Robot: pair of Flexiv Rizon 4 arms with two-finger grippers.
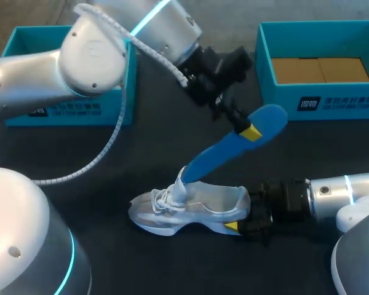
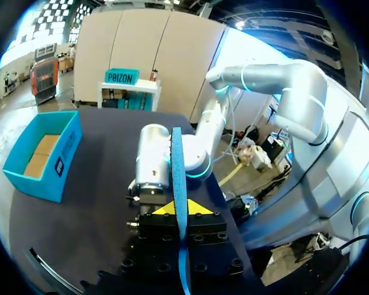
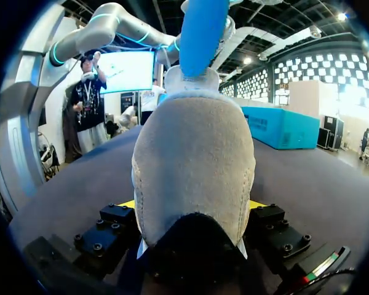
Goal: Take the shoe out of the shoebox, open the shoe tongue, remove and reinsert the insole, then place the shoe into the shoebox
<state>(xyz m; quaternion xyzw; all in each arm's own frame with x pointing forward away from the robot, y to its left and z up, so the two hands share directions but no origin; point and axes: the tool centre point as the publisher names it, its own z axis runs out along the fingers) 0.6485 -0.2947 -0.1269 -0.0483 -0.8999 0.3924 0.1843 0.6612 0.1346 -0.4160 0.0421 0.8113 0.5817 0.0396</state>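
- Head view: a white and grey mesh shoe [image 1: 187, 208] with white laces lies on its sole on the matt black table [image 1: 172, 264], toe towards my left; the right claw [image 1: 240, 219] grips its padded heel from both sides, one yellow tip showing under the heel; a long, flat, blue foam insole [image 1: 234, 149] with rounded ends slants up out of the shoe's opening; the left claw [image 1: 245, 128] is pinched on its upper part; an open teal card shoebox [image 1: 320, 92] with a brown floor stands at the far right, well apart from the shoe; a second shoebox [image 1: 120, 92] of the same teal stands far left, partly behind my left arm.
- Left wrist view: the insole [image 2: 177, 184] shows edge-on as a thin blue strip with a ridged edge, clamped in a narrow gap between the left claw's [image 2: 177, 210] yellow tips; the teal shoebox [image 2: 46, 157] sits on the table off to one side, ahead.
- Right wrist view: the shoe's [image 3: 194, 166] rounded heel, in soft grey suede-like fabric with stitched seams and a pale grey lining, fills the gap of the right claw [image 3: 194, 206]; the fingers press it from either side; the blue insole [image 3: 200, 31] rises beyond the heel.
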